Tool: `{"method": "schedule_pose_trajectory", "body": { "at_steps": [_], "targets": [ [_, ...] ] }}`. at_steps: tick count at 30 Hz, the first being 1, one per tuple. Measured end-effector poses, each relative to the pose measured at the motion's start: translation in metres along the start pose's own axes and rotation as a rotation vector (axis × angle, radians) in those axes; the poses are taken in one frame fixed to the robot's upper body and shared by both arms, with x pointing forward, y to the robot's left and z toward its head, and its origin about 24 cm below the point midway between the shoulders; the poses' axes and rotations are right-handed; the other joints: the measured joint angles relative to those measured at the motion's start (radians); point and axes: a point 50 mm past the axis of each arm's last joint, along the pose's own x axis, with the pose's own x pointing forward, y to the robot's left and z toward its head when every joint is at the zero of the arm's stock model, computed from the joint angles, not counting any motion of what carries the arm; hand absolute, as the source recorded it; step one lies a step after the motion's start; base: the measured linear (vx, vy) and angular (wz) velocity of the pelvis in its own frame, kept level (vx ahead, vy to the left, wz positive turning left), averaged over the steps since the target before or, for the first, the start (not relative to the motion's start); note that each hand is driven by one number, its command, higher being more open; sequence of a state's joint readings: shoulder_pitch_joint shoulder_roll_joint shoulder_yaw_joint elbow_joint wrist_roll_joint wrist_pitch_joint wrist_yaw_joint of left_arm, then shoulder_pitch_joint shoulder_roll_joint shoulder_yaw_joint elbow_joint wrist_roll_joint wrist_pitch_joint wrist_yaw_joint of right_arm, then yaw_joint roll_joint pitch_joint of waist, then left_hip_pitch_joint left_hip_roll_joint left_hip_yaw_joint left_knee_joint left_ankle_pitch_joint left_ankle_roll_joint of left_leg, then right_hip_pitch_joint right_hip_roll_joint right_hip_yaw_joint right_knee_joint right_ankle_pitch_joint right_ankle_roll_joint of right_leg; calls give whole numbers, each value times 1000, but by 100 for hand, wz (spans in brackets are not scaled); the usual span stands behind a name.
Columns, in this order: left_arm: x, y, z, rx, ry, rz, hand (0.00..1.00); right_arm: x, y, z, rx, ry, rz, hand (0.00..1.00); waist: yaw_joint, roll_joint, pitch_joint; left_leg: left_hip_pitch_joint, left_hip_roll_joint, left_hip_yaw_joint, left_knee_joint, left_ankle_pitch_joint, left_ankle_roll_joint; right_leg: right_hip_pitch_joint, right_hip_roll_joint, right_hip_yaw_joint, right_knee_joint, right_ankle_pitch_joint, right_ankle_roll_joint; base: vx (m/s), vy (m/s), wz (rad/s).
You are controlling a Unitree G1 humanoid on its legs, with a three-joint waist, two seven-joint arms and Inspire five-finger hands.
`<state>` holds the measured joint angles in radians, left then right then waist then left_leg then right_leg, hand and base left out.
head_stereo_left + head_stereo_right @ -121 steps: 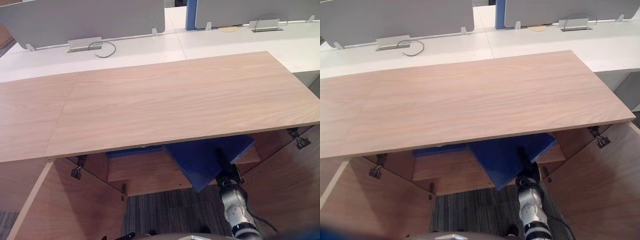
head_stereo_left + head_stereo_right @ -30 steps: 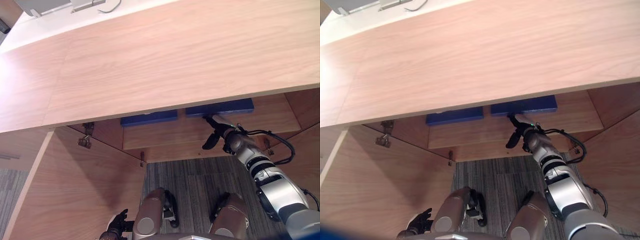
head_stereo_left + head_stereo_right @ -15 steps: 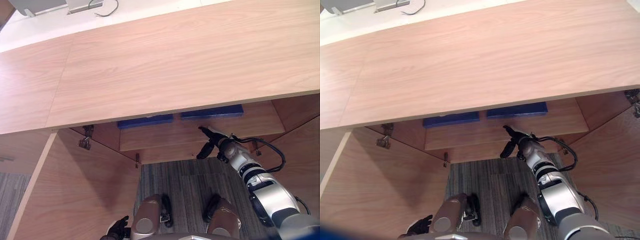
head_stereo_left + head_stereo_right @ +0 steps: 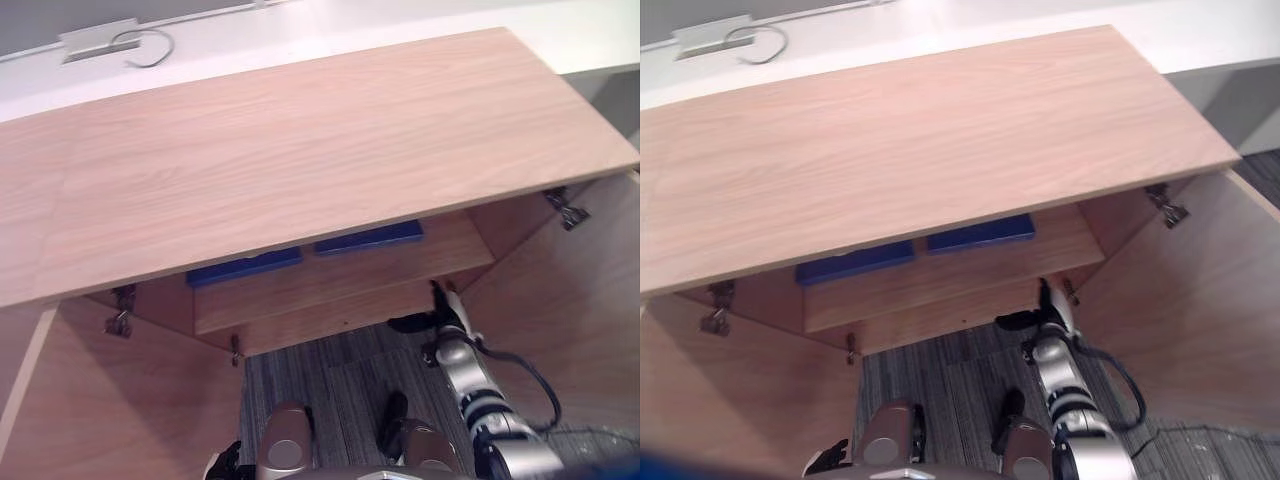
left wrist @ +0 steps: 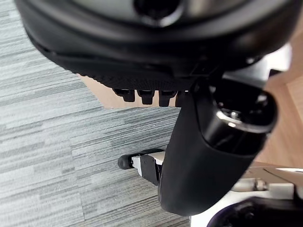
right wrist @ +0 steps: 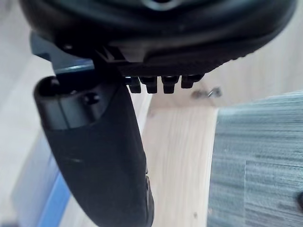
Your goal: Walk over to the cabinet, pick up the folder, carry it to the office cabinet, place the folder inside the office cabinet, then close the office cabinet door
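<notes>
Two flat blue folders lie side by side on the shelf inside the open wooden cabinet [image 4: 300, 150]: the left folder [image 4: 243, 267] and the right folder [image 4: 368, 237]. My right hand [image 4: 440, 316] hangs just below the shelf's front edge, near its right end, open and holding nothing. Its wrist view shows the hand [image 6: 99, 156] with straight fingers over the shelf board and a blue edge [image 6: 45, 208] beside the thumb. My left hand [image 5: 208, 156] is low by my side over the carpet, open and empty.
Both cabinet doors stand wide open: the left door [image 4: 110, 400] and the right door [image 4: 570, 320], with grey striped carpet [image 4: 330, 375] between them. A white desk [image 4: 300, 30] with a cable box runs behind the cabinet.
The camera has shifted, so more of the cabinet's right side shows. My right hand has drawn back from the right blue folder and sunk below the shelf's front edge. Both folders stay on the shelf.
</notes>
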<state>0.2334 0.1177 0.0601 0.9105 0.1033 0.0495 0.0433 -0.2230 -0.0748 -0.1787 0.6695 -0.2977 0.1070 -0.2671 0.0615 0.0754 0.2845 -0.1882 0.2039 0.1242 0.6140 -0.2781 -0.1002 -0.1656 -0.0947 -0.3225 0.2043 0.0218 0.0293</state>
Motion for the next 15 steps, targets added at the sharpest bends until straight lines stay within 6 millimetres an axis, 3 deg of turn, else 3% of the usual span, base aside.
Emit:
{"method": "schedule_pose_trajectory", "body": {
  "at_steps": [2, 3, 4, 5, 6, 9, 12, 15],
  "targets": [
    [-1, 0, -5, 47, 19, 4, 100, -8, -14, -14, 125, 38, -95, 100, -26, -5, -14, 47, 1, 12, -121, -33, 5, 8, 21, 4, -61, 44, 0, -13, 51, -27],
    [-3, 9, -14, 75, 46, 23, 100, -21, -22, -38, 225, 113, -175, 100, -31, -52, -44, 80, -31, 42, -217, 7, 13, 12, 18, 30, -130, 91, 0, -9, 16, -36],
    [-4, 13, -19, 86, 59, 35, 100, -30, -27, -54, 288, 162, -223, 100, -36, -72, -62, 101, -48, 59, -268, 32, 15, 19, 12, 39, -167, 112, 1, 9, -3, -34],
    [-4, 14, -20, 97, 67, 41, 100, -35, -30, -64, 334, 191, -253, 100, -42, -80, -68, 117, -58, 64, -298, 46, 16, 29, 8, 46, -187, 123, 3, 33, -2, -24],
    [-5, 14, -25, 128, 88, 50, 100, -48, -37, -86, 432, 265, -333, 100, -57, -89, -83, 148, -80, 84, -362, 77, 19, 34, -2, 59, -215, 141, 7, 37, 15, -21],
    [-8, 10, -35, 136, 118, 50, 100, -74, -43, -122, 605, 397, -451, 100, -71, -80, -96, 220, -100, 127, -464, 120, 23, 45, -11, 89, -230, 152, 9, 24, 15, -29],
    [-11, 2, -44, 118, 152, 60, 100, -99, -50, -151, 696, 500, -512, 100, -73, -63, -109, 270, -95, 176, -471, 114, 19, 69, -5, 127, -221, 150, 11, -14, 29, -42],
    [-14, -1, -55, 70, 192, 85, 100, -108, -58, -153, 704, 479, -532, 100, -75, -67, -122, 296, -88, 229, -446, 89, 24, 64, 2, 173, -189, 139, 17, -85, 32, -49]
  ]
}}
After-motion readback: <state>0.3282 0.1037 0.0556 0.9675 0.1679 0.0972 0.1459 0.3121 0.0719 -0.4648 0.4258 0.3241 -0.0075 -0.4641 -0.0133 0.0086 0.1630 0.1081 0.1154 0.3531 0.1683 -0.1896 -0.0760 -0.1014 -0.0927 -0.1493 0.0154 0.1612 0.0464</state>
